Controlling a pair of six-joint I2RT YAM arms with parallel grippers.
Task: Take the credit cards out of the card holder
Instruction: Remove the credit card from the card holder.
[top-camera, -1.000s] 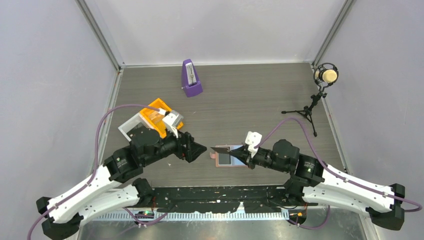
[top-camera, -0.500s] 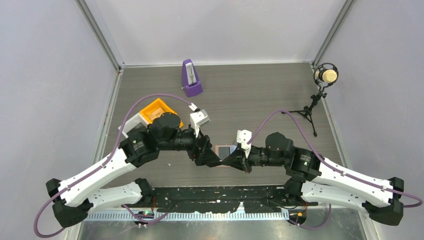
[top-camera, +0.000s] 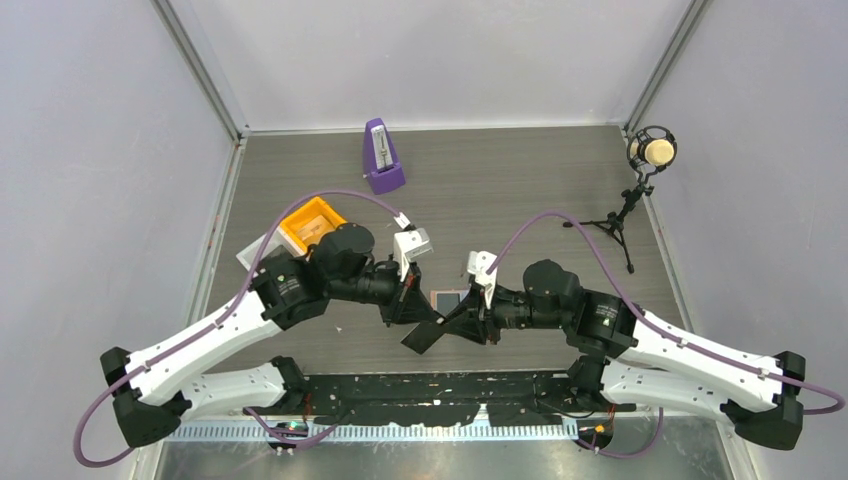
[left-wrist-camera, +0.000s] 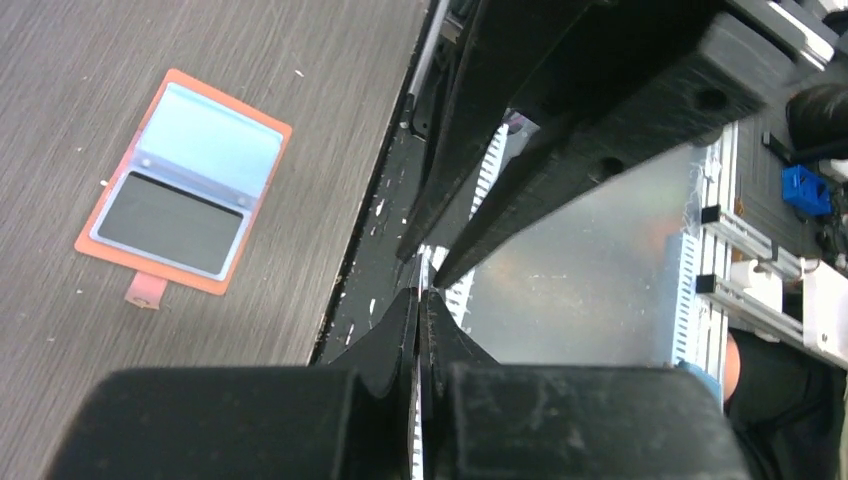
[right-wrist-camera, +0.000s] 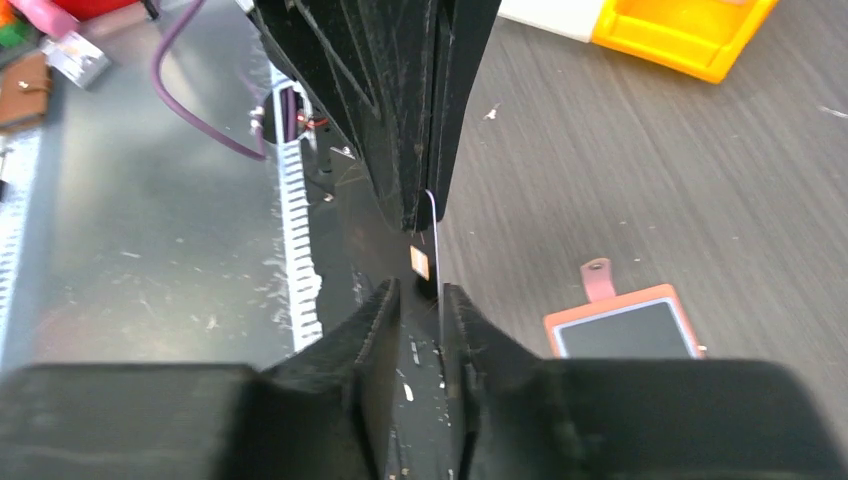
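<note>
since a second ago my left arm has swung in from beside the orange tray (top-camera: 310, 222) to meet my right, and the credit card (top-camera: 422, 338) that my right pincer (right-wrist-camera: 415, 290) held high over the card holder (left-wrist-camera: 185, 195) now hangs in the air over the near edge of the table (top-camera: 520, 200). my left pincer (left-wrist-camera: 420, 292) has closed and is clamped on one edge of that card, tip to tip with the right one. my right pincer has slackened: its fingers (right-wrist-camera: 385, 310) stand a little apart, with the card edge-on in the gap between them. the card holder lies spread open and flat on the table just beyond the two pincers, tab toward the left, and the other credit card (left-wrist-camera: 165, 225) sits in the half by the tab.
</note>
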